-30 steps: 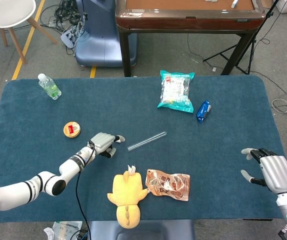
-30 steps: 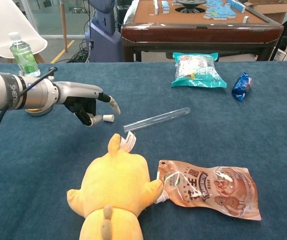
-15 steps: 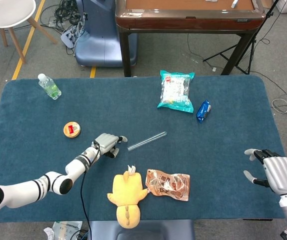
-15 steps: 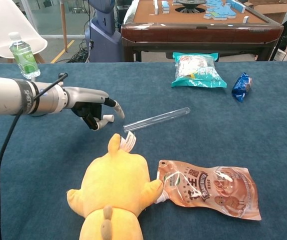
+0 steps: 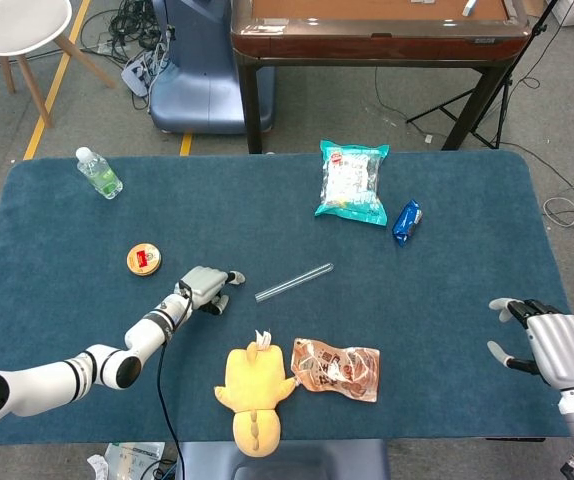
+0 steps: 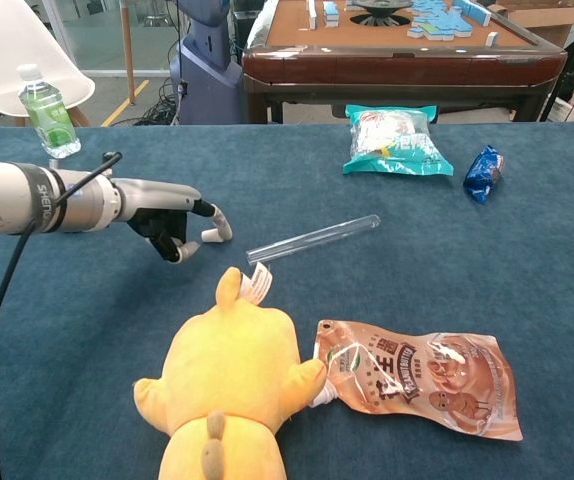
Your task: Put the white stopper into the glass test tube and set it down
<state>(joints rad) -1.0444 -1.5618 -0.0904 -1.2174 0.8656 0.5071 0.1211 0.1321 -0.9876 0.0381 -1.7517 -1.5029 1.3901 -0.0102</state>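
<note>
Left of centre on the blue table cover, the left hand is seen lowered over the spot where the white stopper lies. In the chest view its fingers are curled down around the stopper, but whether the stopper is actually gripped cannot be told. The glass test tube lies flat just to the right of this hand, apart from it, near the yellow plush toy and the brown snack packet. Its long axis runs diagonally, the near end pointing toward the left hand and the far end directed away and to the right. Which end is open cannot be made out. The right hand is held well apart at the table's right edge, fingers spread and empty. The left hand is thus much the nearer to both task objects; the coming move is judged to depend on aligning the stopper with the tube's near end.
</note>
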